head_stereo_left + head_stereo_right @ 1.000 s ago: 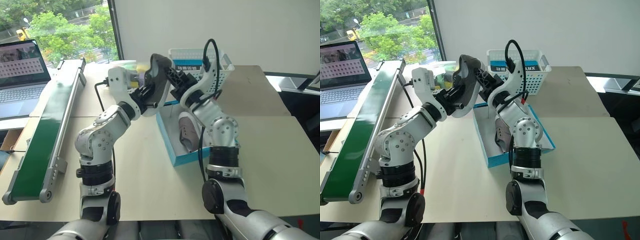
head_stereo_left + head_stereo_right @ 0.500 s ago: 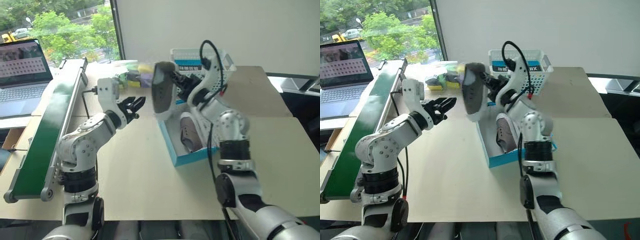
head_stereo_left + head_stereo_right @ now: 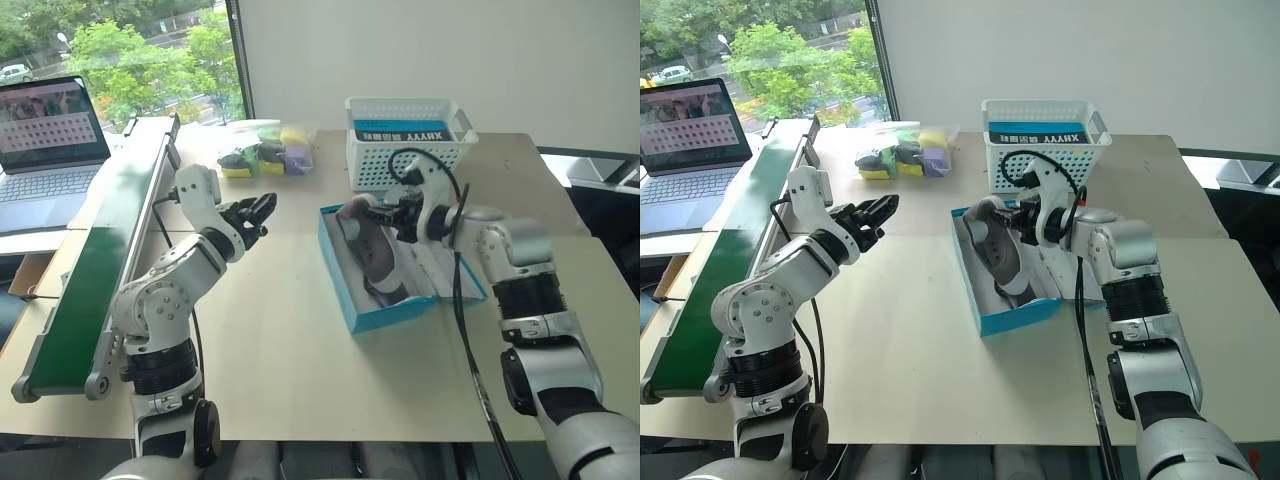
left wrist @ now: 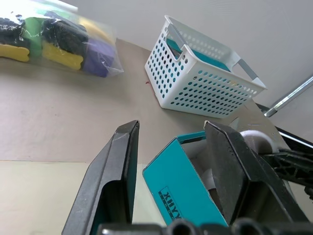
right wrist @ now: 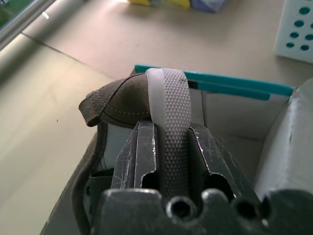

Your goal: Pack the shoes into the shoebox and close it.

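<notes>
head views: blue cardboard shoebox at table centre, right gripper at its 12 o'clock end holding a taupe shoe over it | left wrist: left gripper fingers apart, empty; lattice basket | right wrist: fingers pinch the shoe's knurled pale sole

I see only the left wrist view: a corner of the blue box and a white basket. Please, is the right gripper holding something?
Observer: Yes. The right gripper is shut on one shoe, pinching it by the pale sole.
Operator: Where is this shoe relative to the box?
Observer: It is turned on its side, held over the open shoebox.
Operator: And what is on the robot's left?
Observer: A green conveyor belt runs along the table edge, with an open laptop beyond it.
</notes>
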Robot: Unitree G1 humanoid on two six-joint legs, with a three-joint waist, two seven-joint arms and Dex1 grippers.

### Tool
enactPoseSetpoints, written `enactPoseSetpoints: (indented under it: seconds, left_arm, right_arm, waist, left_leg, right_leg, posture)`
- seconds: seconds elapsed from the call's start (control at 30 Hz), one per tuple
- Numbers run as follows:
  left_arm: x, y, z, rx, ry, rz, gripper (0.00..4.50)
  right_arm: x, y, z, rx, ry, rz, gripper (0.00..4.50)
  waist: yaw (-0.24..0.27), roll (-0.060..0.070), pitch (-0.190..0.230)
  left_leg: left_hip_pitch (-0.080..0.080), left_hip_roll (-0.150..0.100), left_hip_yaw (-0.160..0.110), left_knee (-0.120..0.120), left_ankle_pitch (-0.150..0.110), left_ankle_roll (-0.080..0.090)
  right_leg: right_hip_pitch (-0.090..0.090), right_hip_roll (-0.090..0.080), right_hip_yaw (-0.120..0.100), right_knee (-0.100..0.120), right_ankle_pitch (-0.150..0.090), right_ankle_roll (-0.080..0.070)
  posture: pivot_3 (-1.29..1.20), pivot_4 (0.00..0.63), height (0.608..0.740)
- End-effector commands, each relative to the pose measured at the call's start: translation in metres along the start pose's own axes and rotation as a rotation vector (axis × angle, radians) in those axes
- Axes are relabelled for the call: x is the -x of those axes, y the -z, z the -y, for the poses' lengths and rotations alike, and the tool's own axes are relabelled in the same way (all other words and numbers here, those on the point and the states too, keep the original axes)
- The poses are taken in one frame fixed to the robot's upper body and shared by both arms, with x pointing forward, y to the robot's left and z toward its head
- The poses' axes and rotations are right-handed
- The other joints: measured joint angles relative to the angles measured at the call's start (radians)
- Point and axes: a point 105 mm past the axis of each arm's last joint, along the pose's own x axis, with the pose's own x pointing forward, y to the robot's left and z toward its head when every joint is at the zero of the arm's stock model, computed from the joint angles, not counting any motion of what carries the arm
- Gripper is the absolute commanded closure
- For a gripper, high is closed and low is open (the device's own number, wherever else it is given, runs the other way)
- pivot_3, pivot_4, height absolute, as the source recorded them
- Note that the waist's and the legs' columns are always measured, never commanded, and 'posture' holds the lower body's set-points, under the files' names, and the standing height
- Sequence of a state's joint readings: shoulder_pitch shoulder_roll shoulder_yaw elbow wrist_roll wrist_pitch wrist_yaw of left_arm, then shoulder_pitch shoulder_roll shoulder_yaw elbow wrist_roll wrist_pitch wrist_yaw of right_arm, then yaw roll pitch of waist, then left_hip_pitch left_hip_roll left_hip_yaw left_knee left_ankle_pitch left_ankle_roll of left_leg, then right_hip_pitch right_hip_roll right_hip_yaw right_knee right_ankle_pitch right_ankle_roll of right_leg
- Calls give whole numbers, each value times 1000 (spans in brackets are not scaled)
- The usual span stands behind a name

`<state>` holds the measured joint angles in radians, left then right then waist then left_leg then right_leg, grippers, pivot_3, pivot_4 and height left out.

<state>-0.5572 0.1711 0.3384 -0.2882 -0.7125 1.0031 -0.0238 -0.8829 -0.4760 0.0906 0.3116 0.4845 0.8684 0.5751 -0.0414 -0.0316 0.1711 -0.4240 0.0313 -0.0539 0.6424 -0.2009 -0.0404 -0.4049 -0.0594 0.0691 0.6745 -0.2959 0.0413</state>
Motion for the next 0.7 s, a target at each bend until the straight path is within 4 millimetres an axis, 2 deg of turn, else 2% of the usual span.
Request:
enactPoseSetpoints:
  seconds: [0.03, 0.23, 0.4, 0.57, 0.63, 0.7]
  left_arm:
    - [3, -4, 6, -10, 19, 38, 2251]
    - [2, 5, 6, -7, 14, 22, 2251]
    - [1, 4, 6, -13, 12, 29, 2251]
    - [1, 3, 6, -27, 10, 33, 2251]
    - [1, 3, 6, -34, 9, 33, 2251]
    - [2, 3, 7, -33, 10, 33, 2251]
  right_arm:
    - [10, -21, -3, 35, -14, 42, 4113]
    - [10, -27, -9, 35, -42, 12, 4113]
    - [1, 17, -19, -52, -114, -128, 4113]
    - [-4, 60, -6, -93, -55, -236, 4113]
    - [-6, 71, -1, -99, -20, -260, 4113]
    - [-9, 81, 9, -16, 52, -294, 4113]
  waist:
    - [1, 0, 0]
    - [2, 0, 0]
    - [2, 0, 0]
    - [2, 0, 0]
    - [2, 0, 0]
    - [2, -1, -1]
  left_leg:
    - [0, 0, 0, 0, 0, 0]
    - [0, 0, 0, 0, 0, 0]
    - [0, 0, 0, 0, 0, 0]
    - [0, 0, 0, 0, 0, 0]
    - [1, 0, 0, 0, 0, 0]
    - [3, 0, 0, 0, 0, 0]
  right_leg:
    - [0, 0, 0, 0, 0, 0]
    - [0, 0, 0, 0, 0, 0]
    - [0, 0, 0, 0, 0, 0]
    - [1, 0, 0, 0, 0, 0]
    - [2, 0, 0, 0, 0, 0]
    - [4, 0, 0, 0, 0, 0]
  posture:
    - [0, 150, 740]
    - [0, 150, 740]
    - [0, 150, 740]
    - [0, 150, 740]
    - [0, 150, 740]
    - [0, 150, 740]
